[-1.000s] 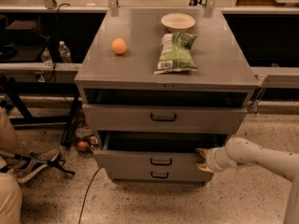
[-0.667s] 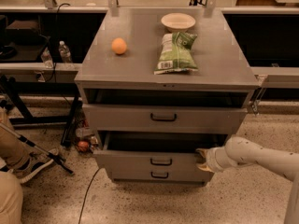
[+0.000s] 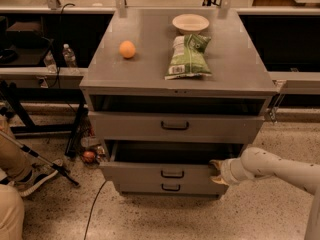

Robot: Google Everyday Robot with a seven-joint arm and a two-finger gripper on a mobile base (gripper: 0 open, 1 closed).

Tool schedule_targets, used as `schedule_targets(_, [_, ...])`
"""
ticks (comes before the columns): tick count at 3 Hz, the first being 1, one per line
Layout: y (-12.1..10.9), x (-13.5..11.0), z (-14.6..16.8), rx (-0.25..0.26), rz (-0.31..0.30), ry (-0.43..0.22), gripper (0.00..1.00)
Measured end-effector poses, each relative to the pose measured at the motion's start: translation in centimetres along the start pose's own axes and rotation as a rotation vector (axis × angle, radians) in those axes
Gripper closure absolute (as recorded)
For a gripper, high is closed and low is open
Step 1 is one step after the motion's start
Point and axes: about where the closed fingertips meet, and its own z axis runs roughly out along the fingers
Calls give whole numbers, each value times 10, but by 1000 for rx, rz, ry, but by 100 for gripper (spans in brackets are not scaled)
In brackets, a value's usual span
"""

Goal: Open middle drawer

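The middle drawer (image 3: 145, 173) sits low in the frame's centre, its front standing forward of the cabinet with a dark gap above it. At its right end is the gripper (image 3: 217, 172), its jaws spread, one fingertip above and one below, level with the drawer front's edge. The pale arm (image 3: 280, 170) reaches in from the lower right. On the cabinet top (image 3: 150, 74) lie an orange (image 3: 127, 49), a green bag (image 3: 188, 56) and a bowl (image 3: 190, 22).

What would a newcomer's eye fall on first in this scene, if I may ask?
The white arm reaching in from the right, its gripper at the right end of the middle drawer, which stands partly pulled out. On the grey cabinet top lie a green snack bag, an orange and a pale bowl.
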Motion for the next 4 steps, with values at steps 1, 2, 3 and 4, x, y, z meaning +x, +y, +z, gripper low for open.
schedule_targets(1, [17,-4,-6,8,15,2,100])
schedule_targets(2, [18,-5,-7,9,17,2,100])
schedule_targets(3, [18,-5,-7,9,17,2,100])
schedule_targets(4, [35,-10,-10,18,41,-3,100])
